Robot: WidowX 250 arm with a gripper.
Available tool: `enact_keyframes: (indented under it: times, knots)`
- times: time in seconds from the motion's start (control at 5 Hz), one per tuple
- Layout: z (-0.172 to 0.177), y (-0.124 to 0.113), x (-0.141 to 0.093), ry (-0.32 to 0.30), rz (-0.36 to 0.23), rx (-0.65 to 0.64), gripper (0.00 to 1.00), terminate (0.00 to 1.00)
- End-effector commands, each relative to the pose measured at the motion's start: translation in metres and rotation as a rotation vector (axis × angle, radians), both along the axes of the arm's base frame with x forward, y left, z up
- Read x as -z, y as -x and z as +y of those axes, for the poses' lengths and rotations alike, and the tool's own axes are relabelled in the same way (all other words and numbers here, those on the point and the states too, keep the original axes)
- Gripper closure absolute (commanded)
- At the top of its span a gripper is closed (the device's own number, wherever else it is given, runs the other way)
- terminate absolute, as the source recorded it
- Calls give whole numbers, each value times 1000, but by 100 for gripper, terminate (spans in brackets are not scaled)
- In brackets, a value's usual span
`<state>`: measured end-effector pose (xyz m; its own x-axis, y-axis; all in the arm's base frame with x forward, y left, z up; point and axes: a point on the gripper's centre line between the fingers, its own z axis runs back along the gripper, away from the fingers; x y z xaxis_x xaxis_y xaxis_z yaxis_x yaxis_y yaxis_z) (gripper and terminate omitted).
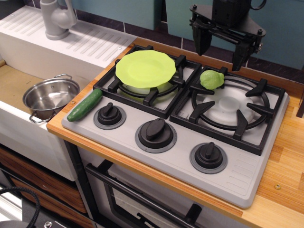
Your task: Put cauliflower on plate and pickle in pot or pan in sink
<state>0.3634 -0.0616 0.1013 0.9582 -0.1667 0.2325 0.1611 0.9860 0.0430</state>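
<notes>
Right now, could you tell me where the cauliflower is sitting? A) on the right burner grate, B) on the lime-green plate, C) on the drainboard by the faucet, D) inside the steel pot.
A: the cauliflower rests on the back-left part of the right burner grate, beside the plate rather than on it, below the open gripper.
</notes>
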Motion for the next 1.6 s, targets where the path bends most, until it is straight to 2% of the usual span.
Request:
enact_keyframes:
  times: [0.0, 0.2, 0.8, 1.4]
  knots:
    - [0, 0, 0, 0, 0, 0, 0, 0]
    - [5, -7, 9, 18, -41, 38, 0, 0]
    - [17, -11, 12, 23, -114, 84, 0, 0]
    - [9, -7, 40, 45, -152, 63, 0, 0]
